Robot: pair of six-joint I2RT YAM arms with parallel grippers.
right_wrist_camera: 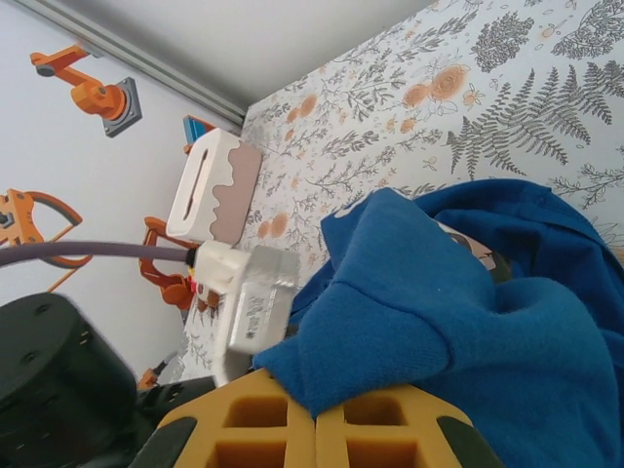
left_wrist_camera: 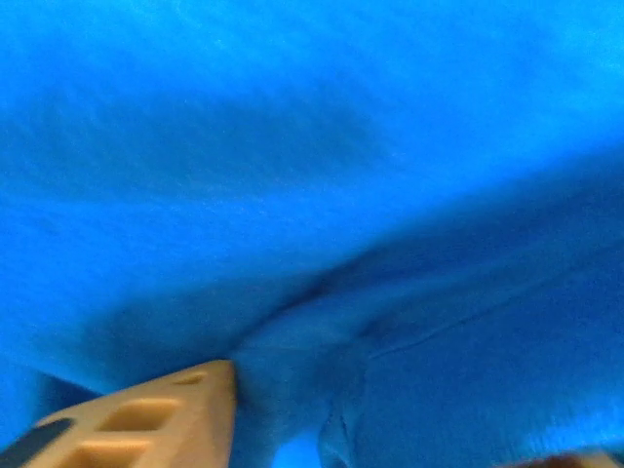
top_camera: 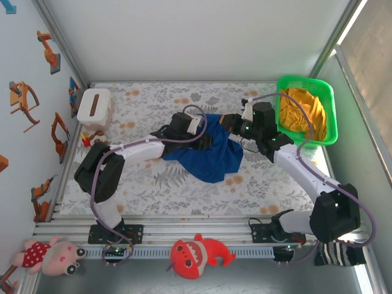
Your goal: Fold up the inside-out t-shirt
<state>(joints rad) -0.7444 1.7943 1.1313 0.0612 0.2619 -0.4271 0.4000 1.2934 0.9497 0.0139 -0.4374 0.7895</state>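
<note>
Pinches a fold of the inside-out t-shirt (right_wrist_camera: 507, 341) with the right tool (right_wrist_camera: 314, 417), fingers pressed together. Holds the left tool (left_wrist_camera: 405, 419) deep in the same blue cloth, fabric bunched between its fingers; cannot tell whether gripping or merely spread. Finds the shirt crumpled mid-tabletop (top_camera: 184, 184) between both arms. Beyond, has a white tissue box (top_camera: 94, 107) far left, and a green basket (top_camera: 331, 116) with an orange-yellow garment (top_camera: 303, 109) far right.

Royal-blue t-shirt (top_camera: 211, 156), soft cloth, crumpled into a bunched heap with raised folds, near edge spread flat, lying left of the green basket (top_camera: 331, 116), near it
</note>
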